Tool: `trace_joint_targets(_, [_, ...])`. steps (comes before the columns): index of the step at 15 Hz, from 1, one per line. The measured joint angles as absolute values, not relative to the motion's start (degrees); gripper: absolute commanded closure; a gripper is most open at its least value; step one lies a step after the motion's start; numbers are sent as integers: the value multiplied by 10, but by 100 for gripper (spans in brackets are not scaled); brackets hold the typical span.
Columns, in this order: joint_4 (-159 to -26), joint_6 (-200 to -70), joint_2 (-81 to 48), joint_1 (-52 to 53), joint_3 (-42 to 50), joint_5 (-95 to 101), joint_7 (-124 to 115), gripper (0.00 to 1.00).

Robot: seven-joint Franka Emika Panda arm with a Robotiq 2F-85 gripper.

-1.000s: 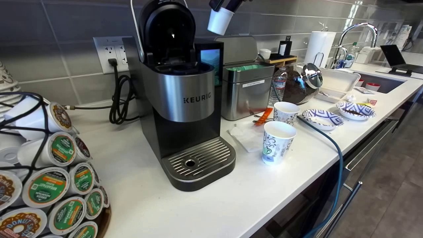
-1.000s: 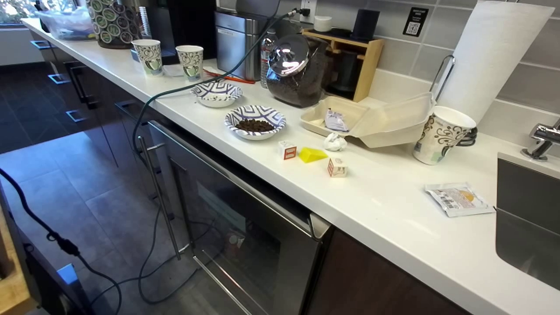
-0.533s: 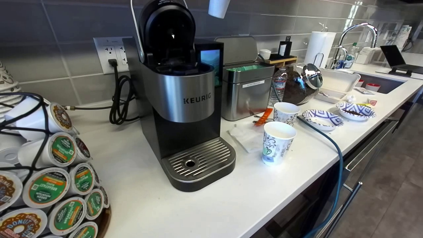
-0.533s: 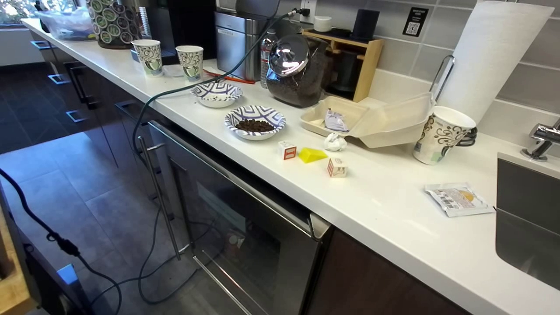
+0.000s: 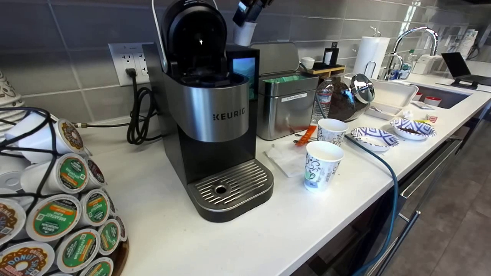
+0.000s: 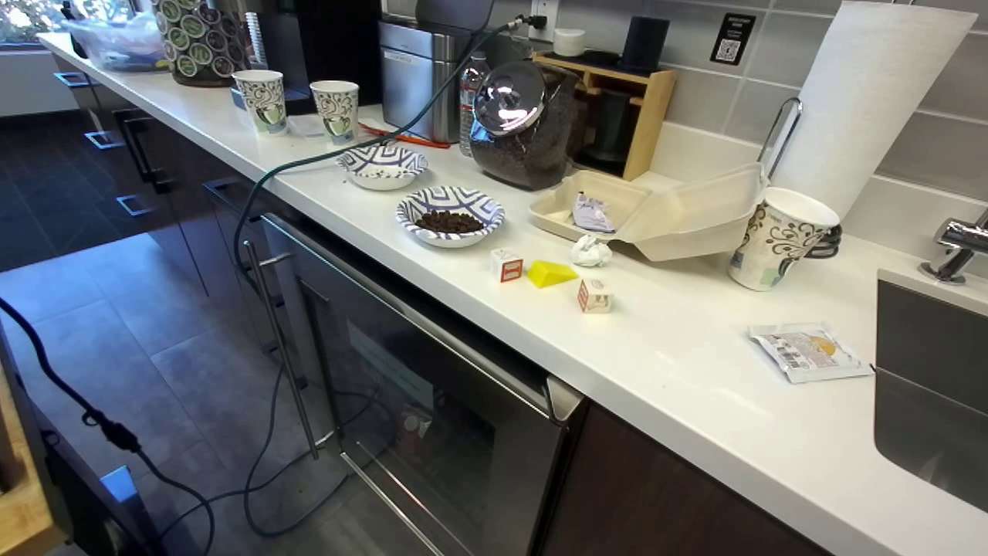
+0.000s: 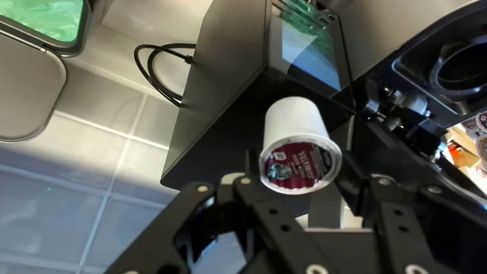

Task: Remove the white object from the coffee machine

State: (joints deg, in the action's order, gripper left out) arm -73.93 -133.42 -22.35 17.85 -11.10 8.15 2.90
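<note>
White pod point(image 7: 299, 147) snug between parted fingers point(image 7: 352, 183)

The window point(image 6: 31, 22) glares, the counter point(image 6: 656, 363) shines white, and bluish shadow crosses the tiles point(image 7: 49, 220).

Robotiq gripper point(image 5: 246, 19) partly cropped at the top edge in an exterior view, aimed down, tilted off vertical. Wrist view: fingers point(image 7: 352, 182) part-closed, grip engaged, spaced apart, tips about level with each other. Black finger linkages point(image 7: 392, 224) reach up from the bottom edge, pivot screws point(image 7: 384, 181) showing.
</note>
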Motion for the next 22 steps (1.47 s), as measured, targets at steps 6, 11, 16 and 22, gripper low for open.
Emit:
trace_joint_targets(6, [-701, -1347, -258, 185, -111, 86, 29, 1])
trace_joint_targets(11, [-669, -1347, -263, 186, -106, 97, 17, 0])
trace_joint_targets(16, [-672, -1300, -210, 179, -102, 88, -21, 0])
trace_joint_targets(22, [-808, -1234, -51, 167, -101, 47, -88, 0])
